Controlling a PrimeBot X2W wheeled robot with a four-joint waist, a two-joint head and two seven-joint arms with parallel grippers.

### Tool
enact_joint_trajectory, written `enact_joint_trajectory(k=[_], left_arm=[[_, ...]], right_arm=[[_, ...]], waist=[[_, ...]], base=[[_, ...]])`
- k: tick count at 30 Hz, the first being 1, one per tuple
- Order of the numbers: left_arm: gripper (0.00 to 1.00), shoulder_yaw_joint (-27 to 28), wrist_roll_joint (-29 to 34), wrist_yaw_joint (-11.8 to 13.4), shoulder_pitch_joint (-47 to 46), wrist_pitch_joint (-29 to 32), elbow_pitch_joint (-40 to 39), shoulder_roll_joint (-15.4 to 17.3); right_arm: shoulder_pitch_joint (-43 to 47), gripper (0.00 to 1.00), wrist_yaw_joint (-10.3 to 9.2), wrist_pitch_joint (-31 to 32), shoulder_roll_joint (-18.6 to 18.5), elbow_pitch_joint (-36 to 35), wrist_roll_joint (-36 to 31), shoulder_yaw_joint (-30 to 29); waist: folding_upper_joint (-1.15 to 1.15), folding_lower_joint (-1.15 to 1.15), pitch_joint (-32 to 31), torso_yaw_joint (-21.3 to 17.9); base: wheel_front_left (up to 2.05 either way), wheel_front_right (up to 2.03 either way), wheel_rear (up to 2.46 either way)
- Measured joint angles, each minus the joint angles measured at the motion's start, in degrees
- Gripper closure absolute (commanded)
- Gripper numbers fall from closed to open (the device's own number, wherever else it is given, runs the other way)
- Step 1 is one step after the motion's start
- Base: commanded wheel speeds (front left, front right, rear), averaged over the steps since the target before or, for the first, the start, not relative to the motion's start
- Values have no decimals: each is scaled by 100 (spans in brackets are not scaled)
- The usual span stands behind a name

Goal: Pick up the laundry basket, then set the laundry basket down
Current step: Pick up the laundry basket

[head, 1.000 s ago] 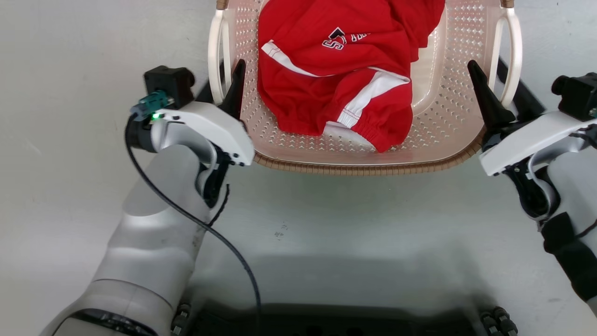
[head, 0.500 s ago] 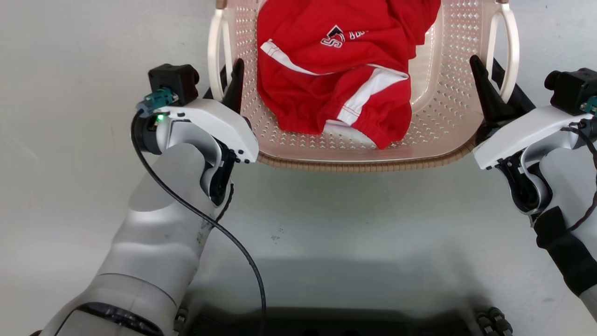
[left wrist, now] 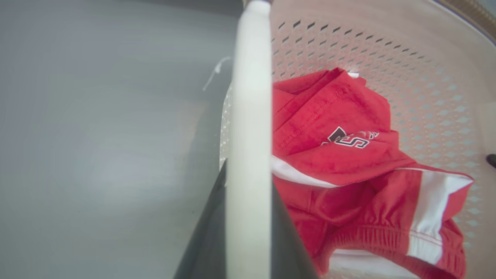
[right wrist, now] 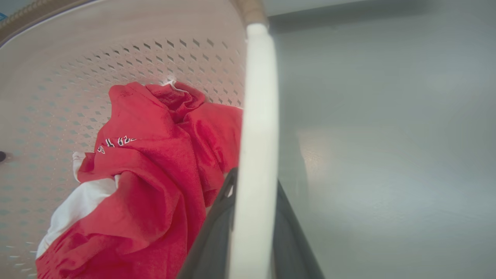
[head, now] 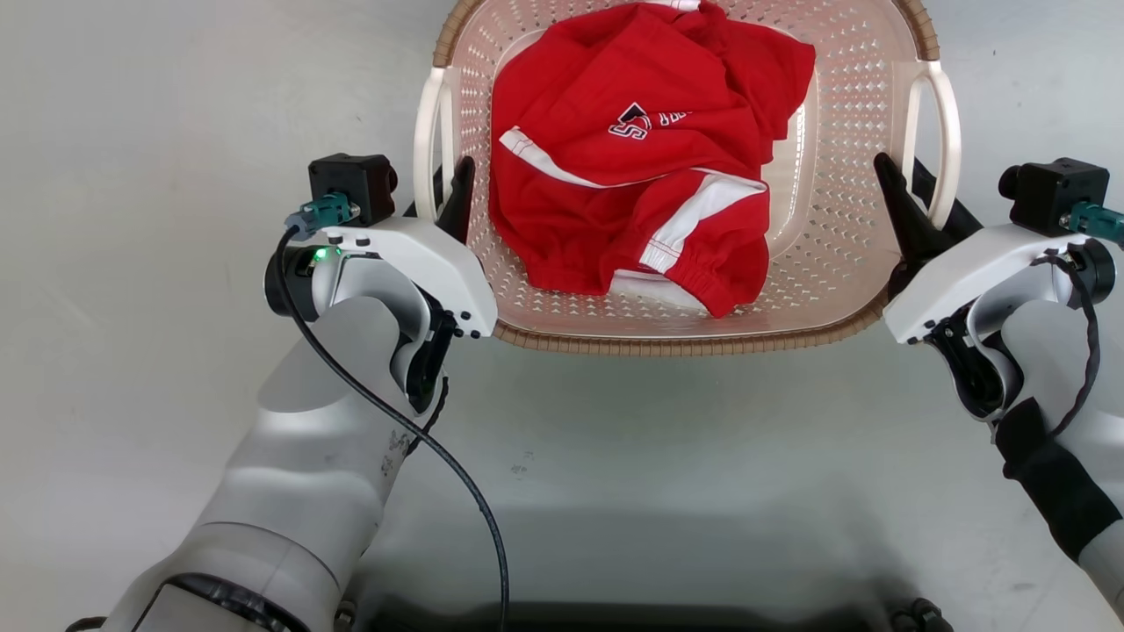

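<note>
The pale pink, perforated, rounded-rectangular plastic laundry basket point(head: 843, 254) with the brown woven-look rim is sitting in the upper centre of the head view, its near edge facing the bottom of the frame, and it is carrying a crumpled red garment with white stripes point(head: 632, 202). At the basket's left side in that view, the left gripper point(head: 439, 189) is clamping the white left loop handle point(head: 428, 132); the left wrist view is showing that handle point(left wrist: 248, 135) running up the middle of the frame with a dark finger point(left wrist: 209, 236) pressing against each side. At the right side, the right gripper point(head: 904, 189) is clamping the white right loop handle point(head: 947, 140) in the same way, and the right wrist view is showing that bar point(right wrist: 257, 135) pinched between its two fingers point(right wrist: 215, 236). Around the basket, the plain grey floor point(head: 176, 175) is filling the frame, and a soft shadow is lying below the near rim. Judging by this, the reach and the two-handed grasp are looking finished, so the pick-up is at its lifting stage; whether the base is already clear of the floor cannot be told from these views. Raising the basket evenly on both handles and setting it down again are what is remaining.
</note>
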Motion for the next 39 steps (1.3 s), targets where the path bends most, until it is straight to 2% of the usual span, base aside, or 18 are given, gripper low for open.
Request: enact_joint_trajectory(k=[5,22,39], left_arm=[[100,-252,-209,11,11,32,54,8],[100,-853,-803,27,376,25,175,171],[100,-1338,-1167,25,1137,208,337,330]], right_arm=[[-144,100,0,0,30,267,130,227],[-131,100,0,9,125,450,578,870],[375,100,1,109,492,901,1011,1407]], waist=[[0,0,-176,-1],[0,0,-721,-95],[0,0,-1996,-313]], base=[[0,0,0],[0,0,0],[0,0,0]])
